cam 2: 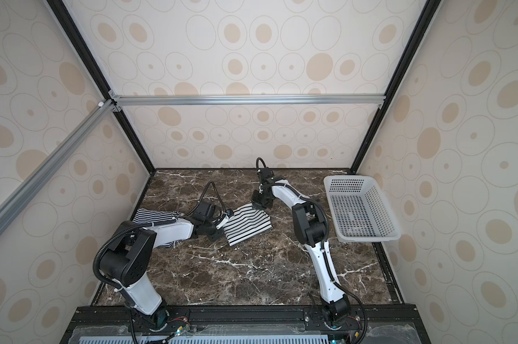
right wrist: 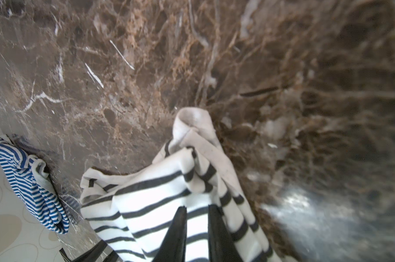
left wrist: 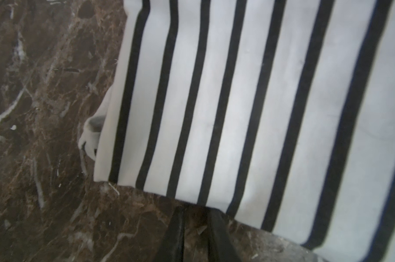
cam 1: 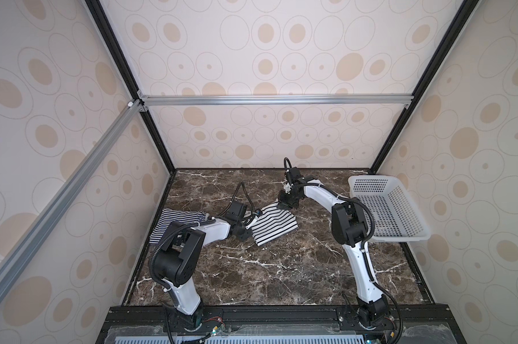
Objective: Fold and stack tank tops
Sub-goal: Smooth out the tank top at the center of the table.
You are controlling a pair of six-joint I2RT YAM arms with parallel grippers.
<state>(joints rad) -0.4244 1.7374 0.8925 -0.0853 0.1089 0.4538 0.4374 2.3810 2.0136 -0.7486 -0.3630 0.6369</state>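
Left arm hides part of the fine-striped tank top.

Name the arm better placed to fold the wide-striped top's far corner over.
Right. The right tool sits on that corner of the wide-striped top, nothing in its grip; the left tool is at the other end, nearer the fine-striped top.

Wide-striped tank top under the right end effector (fine-striped top well apart)
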